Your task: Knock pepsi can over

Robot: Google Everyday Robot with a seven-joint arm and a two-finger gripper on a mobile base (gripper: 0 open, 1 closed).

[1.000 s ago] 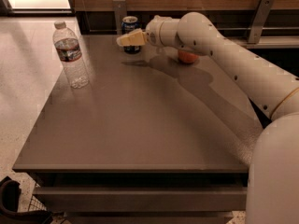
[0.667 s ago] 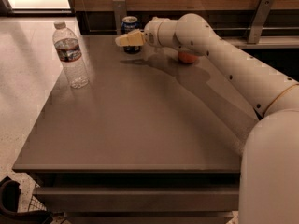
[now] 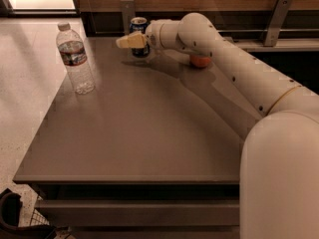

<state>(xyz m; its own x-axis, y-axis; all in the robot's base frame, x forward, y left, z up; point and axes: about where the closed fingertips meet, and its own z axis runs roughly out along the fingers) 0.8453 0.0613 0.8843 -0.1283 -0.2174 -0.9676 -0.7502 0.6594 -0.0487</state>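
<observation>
One wide grey-brown table (image 3: 139, 133) fills view. White robot arm (image 3: 239, 68) reaches in from right, across far side. Clear water bottle (image 3: 75, 59) upright near left edge, well apart from rest. Pepsi can (image 3: 138, 25) upright at far edge. Tan gripper (image 3: 130, 41) directly in front of can, covering its middle; contact unclear, open or closed cannot tell. Red-orange apple (image 3: 201, 61) right of can, partly hidden behind arm.
</observation>
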